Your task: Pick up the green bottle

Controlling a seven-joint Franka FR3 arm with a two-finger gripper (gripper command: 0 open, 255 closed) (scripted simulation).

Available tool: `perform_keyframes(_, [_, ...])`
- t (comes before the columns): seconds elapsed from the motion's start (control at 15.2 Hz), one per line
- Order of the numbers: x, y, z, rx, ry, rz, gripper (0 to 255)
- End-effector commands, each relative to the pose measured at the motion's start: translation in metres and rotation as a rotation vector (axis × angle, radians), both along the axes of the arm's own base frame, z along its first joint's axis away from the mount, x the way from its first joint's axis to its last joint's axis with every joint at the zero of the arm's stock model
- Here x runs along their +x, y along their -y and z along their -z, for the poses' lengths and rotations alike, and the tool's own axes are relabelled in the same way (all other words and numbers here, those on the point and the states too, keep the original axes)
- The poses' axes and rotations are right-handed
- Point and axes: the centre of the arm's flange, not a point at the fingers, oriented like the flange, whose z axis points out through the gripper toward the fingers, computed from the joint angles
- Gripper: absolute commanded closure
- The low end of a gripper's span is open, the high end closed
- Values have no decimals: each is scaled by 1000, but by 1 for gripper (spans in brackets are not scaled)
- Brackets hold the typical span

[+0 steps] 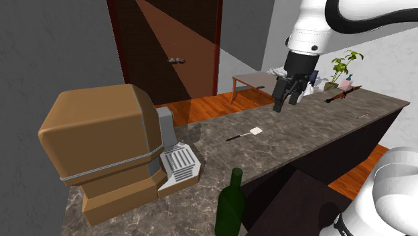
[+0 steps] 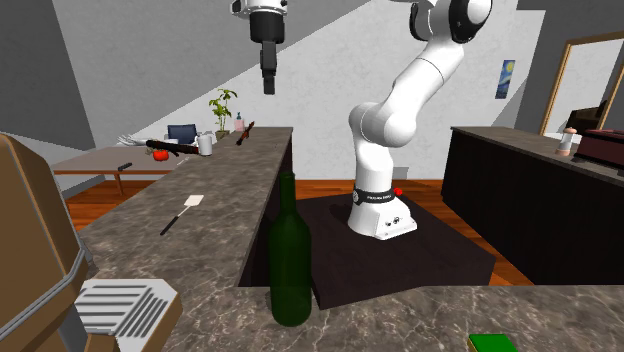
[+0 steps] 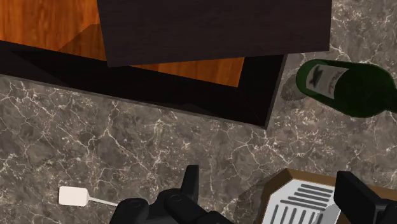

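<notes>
Gripper (image 1: 285, 102) high over the dark veined tabletop (image 1: 321, 121), 2 fingers spread apart, clasping nothing. On the tabletop below, white spatula (image 1: 251, 133) lying flat. Well apart, by the tabletop's inner corner, green bottle (image 1: 230, 204) standing upright, untouched, near a brown boxy appliance (image 1: 100, 147), possibly a coffee machine.

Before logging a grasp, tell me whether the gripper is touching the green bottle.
Apart. The second exterior view shows the gripper high above the counter, well clear of the green bottle.
</notes>
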Motion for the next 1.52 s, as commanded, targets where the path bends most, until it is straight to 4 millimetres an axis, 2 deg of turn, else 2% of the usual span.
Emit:
perform_keyframes(0.0, [0,0,0,0,0,0,0])
perform_keyframes(1.19, [21,-209,118,-20,-82,41,0])
perform_keyframes(1.45, [22,-214,136,-21,-84,41,0])
